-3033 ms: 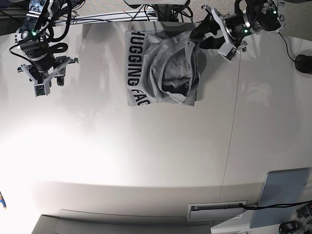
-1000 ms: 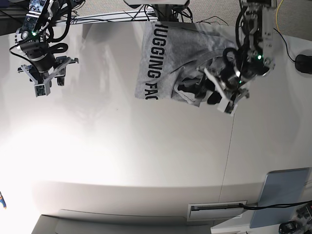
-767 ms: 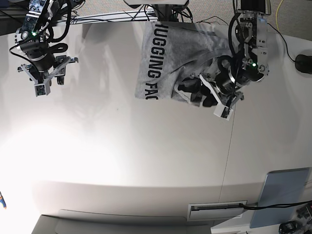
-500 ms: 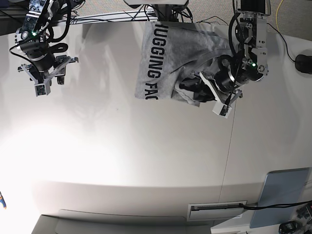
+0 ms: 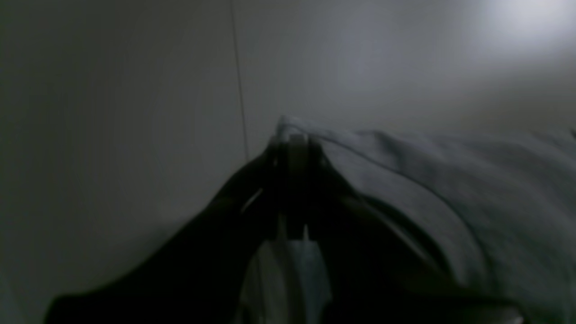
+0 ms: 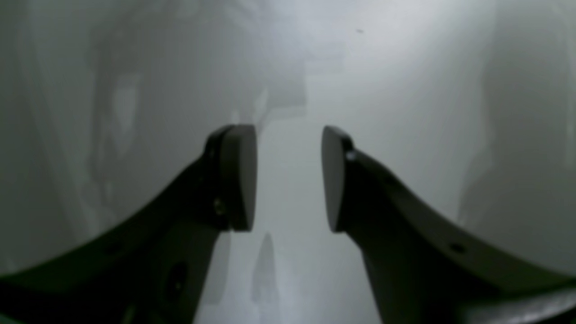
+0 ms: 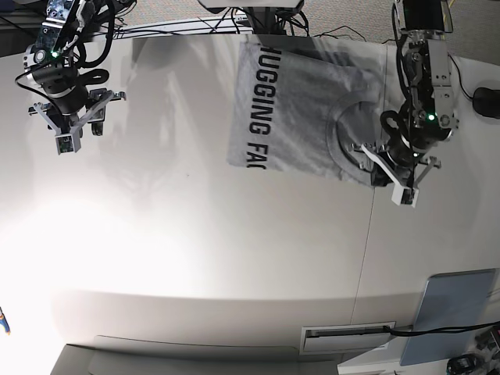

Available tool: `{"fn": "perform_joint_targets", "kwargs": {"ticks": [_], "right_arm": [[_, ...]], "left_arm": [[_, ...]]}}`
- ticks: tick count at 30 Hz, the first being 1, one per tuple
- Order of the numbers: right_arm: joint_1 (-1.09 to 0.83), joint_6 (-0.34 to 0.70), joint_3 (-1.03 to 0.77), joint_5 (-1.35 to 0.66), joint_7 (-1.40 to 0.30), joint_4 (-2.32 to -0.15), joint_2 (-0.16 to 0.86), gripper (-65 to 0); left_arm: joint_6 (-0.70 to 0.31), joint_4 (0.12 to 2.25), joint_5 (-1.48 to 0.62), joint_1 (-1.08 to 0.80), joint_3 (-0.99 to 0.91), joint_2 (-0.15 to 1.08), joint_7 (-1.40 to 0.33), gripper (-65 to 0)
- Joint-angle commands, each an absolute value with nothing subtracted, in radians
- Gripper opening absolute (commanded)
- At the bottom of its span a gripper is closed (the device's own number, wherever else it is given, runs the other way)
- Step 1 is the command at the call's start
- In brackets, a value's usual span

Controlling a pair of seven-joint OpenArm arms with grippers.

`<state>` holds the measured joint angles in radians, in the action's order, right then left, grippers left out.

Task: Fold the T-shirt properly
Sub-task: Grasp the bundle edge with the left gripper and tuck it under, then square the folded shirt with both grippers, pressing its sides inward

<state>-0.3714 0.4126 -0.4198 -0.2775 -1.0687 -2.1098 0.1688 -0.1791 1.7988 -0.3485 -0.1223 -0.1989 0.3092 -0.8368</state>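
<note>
The T-shirt (image 7: 301,109), bunched a second ago, is now drawn out flatter across the far part of the white table (image 7: 195,258). Its near corner lies below the nearly closed, empty left gripper (image 7: 383,173), and spreading seems underway. The right gripper (image 7: 74,129) is held open and empty, well apart.
</note>
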Motion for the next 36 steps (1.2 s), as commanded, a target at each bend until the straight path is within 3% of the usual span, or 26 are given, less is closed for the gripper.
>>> {"fn": "perform_joint_targets", "kwargs": {"ticks": [1, 3, 7, 9, 12, 17, 22, 29, 36], "right_arm": [[-0.368, 0.411, -0.426, -0.280, -1.045, -2.129, 0.180, -40.9], [-0.368, 0.411, -0.426, -0.280, -1.045, -2.129, 0.180, -40.9], [-0.368, 0.411, -0.426, -0.280, -1.046, -2.129, 0.180, -40.9], [-0.368, 0.411, -0.426, -0.280, -1.045, -2.129, 0.180, -40.9], [-0.368, 0.411, -0.426, -0.280, -1.035, -2.129, 0.180, -40.9], [-0.368, 0.411, -0.424, -0.280, -1.012, -2.129, 0.180, -41.0], [-0.363, 0.412, -0.424, -0.281, -1.012, -2.129, 0.180, -41.0], [-0.357, 0.446, -0.422, -0.342, -0.981, -2.129, 0.180, -41.0], [-0.270, 0.442, -0.286, -0.333, -0.995, -2.122, 0.180, -41.0]], "left_arm": [[-0.179, 1.815, -0.346, -0.109, -0.204, 0.318, -0.814, -65.0], [-0.179, 1.815, -0.326, -0.107, -0.204, 0.319, -0.810, -60.3], [-0.180, 1.815, -0.298, -0.099, -0.205, 0.319, -0.806, -41.2], [-0.184, 1.815, -0.299, -0.100, -0.215, 0.319, -0.807, -38.8], [-0.205, 1.826, -0.301, -0.106, -0.242, 0.319, -0.823, -44.5], [-0.480, 1.884, -0.584, -0.147, -0.290, 0.319, -1.033, -65.0], [-0.698, 1.911, -0.912, -0.252, -0.291, 0.326, -1.227, -65.0], [-0.698, 1.910, -1.000, -0.389, -0.290, 0.391, -1.316, -65.0], [-0.698, 1.861, -0.871, -0.457, -0.259, 0.391, -1.295, -65.0]]}}
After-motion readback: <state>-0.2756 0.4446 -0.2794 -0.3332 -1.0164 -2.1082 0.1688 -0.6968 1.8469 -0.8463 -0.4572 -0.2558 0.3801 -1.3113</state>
